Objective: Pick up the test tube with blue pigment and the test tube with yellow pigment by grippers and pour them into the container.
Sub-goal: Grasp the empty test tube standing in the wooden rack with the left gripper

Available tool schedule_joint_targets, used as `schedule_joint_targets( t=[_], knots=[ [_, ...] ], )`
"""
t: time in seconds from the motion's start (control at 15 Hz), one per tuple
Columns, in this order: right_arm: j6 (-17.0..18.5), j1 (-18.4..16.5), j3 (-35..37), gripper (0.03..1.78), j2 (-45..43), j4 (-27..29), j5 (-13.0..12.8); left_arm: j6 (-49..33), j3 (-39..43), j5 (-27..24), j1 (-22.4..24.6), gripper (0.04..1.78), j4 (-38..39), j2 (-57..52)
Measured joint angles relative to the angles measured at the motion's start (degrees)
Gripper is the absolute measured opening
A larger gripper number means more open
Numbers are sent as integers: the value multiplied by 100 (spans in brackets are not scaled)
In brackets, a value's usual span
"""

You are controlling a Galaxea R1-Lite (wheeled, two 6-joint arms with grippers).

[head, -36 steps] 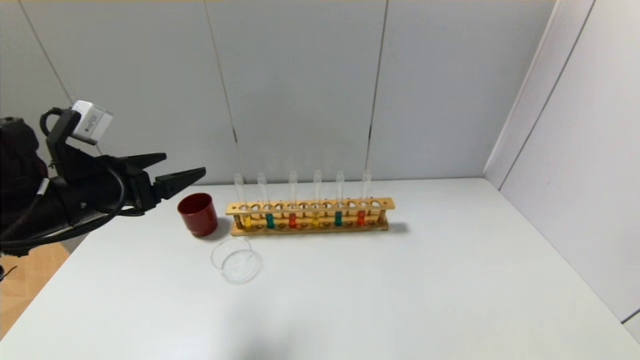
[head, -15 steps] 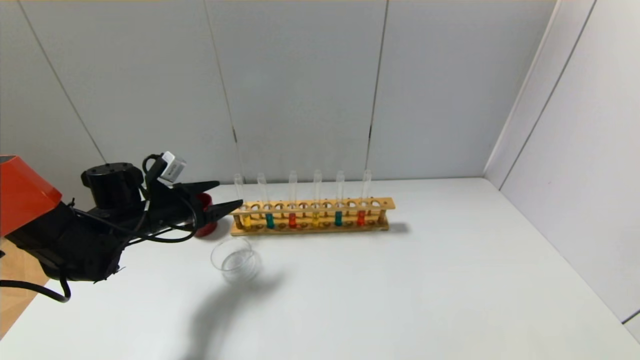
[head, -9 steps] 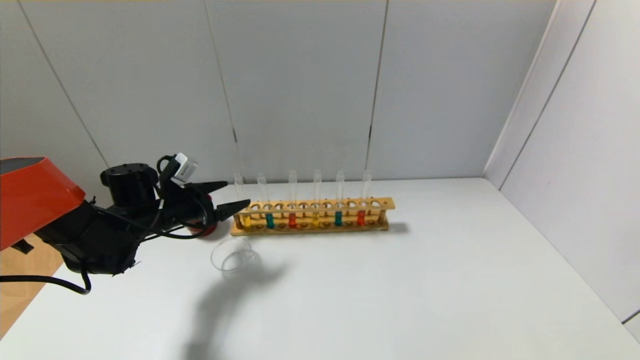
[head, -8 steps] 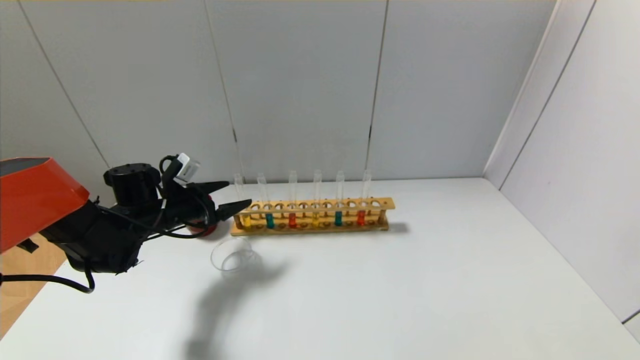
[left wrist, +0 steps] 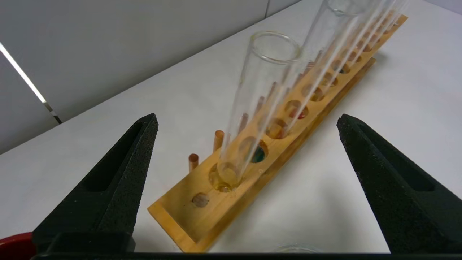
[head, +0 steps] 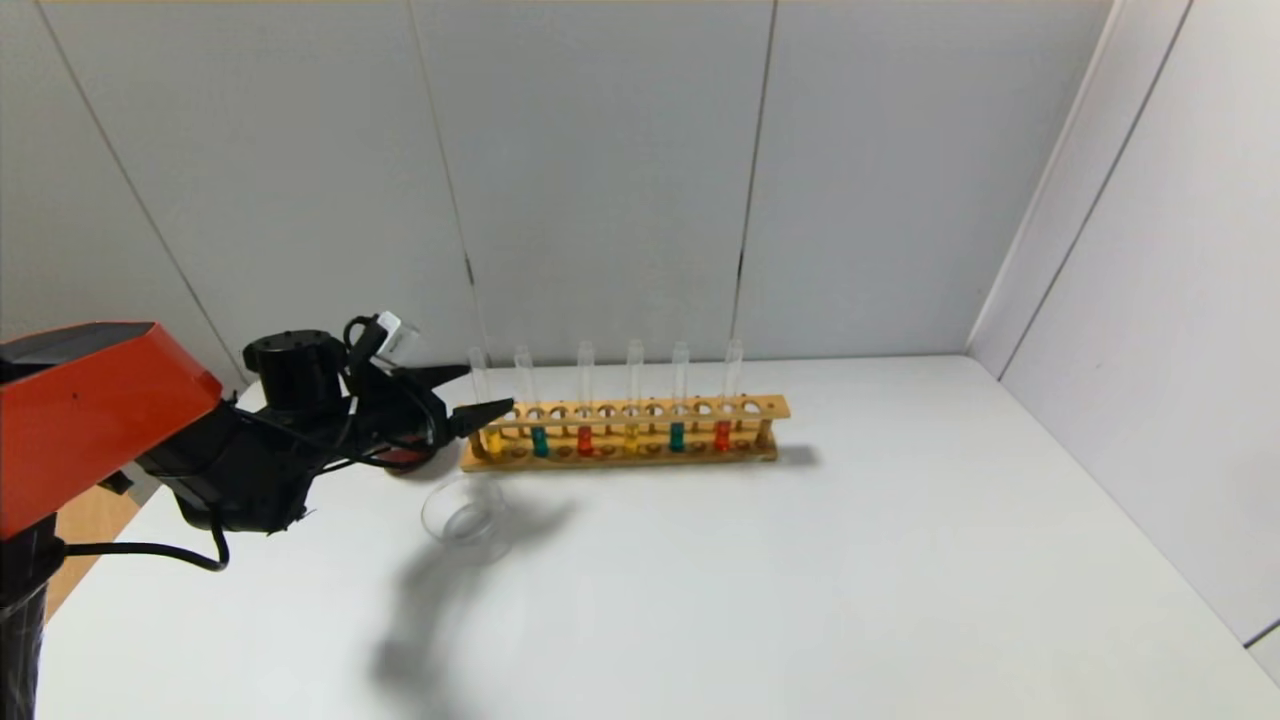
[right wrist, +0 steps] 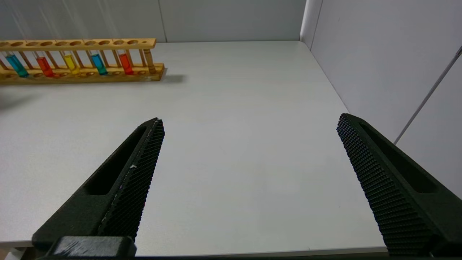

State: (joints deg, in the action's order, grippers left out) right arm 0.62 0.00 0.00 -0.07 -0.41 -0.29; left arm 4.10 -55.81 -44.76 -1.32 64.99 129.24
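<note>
Between left end effector fingers: yellow tube

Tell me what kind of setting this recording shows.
Probably a mock chemistry bench set up for robot trials: a wooden test tube rack holding tubes of yellow, teal and red liquid, a clear glass dish, and a bare white table boxed in by plain grey panels.

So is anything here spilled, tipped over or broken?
Nothing stands out. All six tubes stand upright in the wooden rack, the glass dish looks dry, and the open left gripper hovers at the rack's end.
</note>
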Motion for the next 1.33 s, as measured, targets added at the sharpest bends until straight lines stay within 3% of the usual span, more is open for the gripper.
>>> schedule_joint_targets(
  t=[0.27,0.4,0.6,0.87,1.0,1.33],
  knots=[
    [0,0,0,175,0,0,0,-7,-182,56,-5,174,-96,140],
    [0,0,0,175,0,0,0,-13,-234,59,-6,166,-116,163],
    [0,0,0,175,0,0,0,-24,-369,69,-91,135,-199,215],
    [0,0,0,175,0,0,0,-27,-402,76,-157,63,-201,245],
    [0,0,0,175,0,0,0,-20,-404,83,-168,37,-195,254],
    [0,0,0,175,0,0,2,-30,-395,87,-160,33,-177,236]
  ],
)
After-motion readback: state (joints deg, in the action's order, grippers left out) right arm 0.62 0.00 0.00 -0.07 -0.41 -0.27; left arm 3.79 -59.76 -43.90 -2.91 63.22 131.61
